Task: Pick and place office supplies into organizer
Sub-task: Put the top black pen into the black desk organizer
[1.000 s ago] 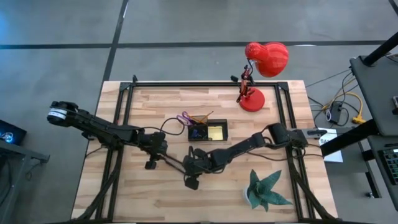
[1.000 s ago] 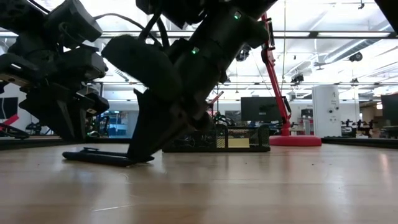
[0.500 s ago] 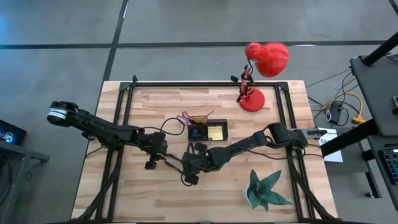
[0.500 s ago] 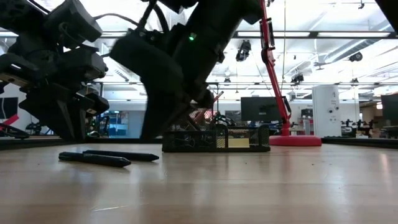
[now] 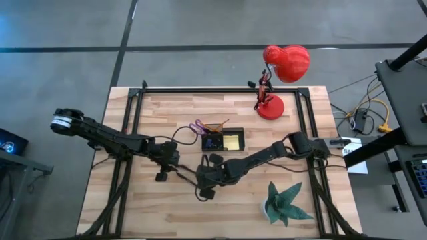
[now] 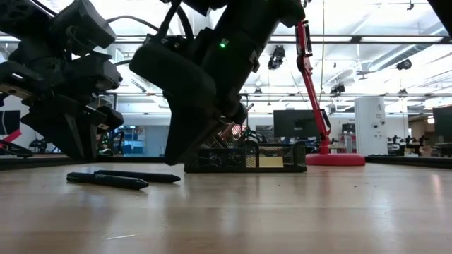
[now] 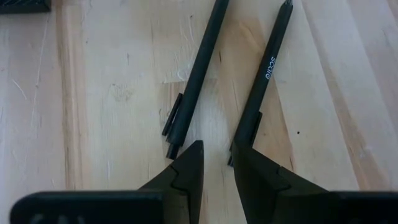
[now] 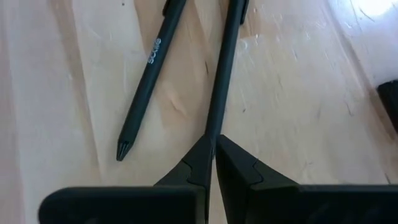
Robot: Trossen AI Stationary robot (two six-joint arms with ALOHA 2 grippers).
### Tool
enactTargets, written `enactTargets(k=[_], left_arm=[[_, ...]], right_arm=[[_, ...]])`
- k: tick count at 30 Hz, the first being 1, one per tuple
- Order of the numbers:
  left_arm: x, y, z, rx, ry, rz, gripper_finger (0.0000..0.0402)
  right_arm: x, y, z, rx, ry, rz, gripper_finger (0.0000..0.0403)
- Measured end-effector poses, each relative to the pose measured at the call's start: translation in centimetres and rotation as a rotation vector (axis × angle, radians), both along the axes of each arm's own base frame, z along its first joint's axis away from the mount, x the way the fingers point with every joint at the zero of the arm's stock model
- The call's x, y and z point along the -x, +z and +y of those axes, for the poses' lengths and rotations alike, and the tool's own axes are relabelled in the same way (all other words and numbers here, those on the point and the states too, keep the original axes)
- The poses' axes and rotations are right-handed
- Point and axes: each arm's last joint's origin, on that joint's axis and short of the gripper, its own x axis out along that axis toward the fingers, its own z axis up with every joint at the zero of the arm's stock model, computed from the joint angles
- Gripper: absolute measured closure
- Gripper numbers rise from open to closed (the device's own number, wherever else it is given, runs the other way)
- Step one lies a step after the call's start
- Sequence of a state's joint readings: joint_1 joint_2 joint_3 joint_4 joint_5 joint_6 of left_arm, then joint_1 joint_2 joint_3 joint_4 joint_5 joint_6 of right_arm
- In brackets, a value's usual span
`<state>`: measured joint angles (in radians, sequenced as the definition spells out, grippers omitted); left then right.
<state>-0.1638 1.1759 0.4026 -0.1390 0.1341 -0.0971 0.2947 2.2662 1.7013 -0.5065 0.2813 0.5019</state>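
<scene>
right gripper point(image 8: 212, 163) | angled low, clenched at plain pen point(image 8: 225, 68) tip (grasp unclear) | left gripper point(image 7: 216, 167) slightly parted

- One of the two dark pens point(image 7: 264, 93) lying on the wooden table carries white lettering along its barrel, seemingly "scale"; the reading is uncertain.
- The right wrist view shows the same lettered pen point(image 8: 147, 84), again hard to read.

From above, the two dark pens point(image 5: 190, 175) are showing only as thin slivers between the arms. The organizer point(image 6: 245, 156) is sitting partly hidden behind the right gripper point(image 6: 185, 152) at table height, its contents too small to tell. The lamp point(image 6: 316, 106) is running off the top edge.
</scene>
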Motion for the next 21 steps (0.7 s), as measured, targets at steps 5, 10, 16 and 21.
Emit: enactTargets(k=[5, 10, 16, 21], left_arm=[[0.0, 0.0, 0.0, 0.0, 0.0, 0.0, 0.0332], [0.0, 0.0, 0.0, 0.0, 0.0, 0.0, 0.0332], [0.0, 0.0, 0.0, 0.0, 0.0, 0.0, 0.0332], [-0.1, 0.1, 0.0, -0.005, 0.004, -0.004, 0.0332]], right_arm=[[0.0, -0.2, 0.0, 0.0, 0.008, -0.008, 0.039], [0.1, -0.4, 0.0, 0.001, 0.007, -0.006, 0.039], [0.1, -0.8, 0.0, 0.002, 0.006, 0.001, 0.039], [-0.2, -1.2, 0.1, -0.003, 0.005, -0.013, 0.039]])
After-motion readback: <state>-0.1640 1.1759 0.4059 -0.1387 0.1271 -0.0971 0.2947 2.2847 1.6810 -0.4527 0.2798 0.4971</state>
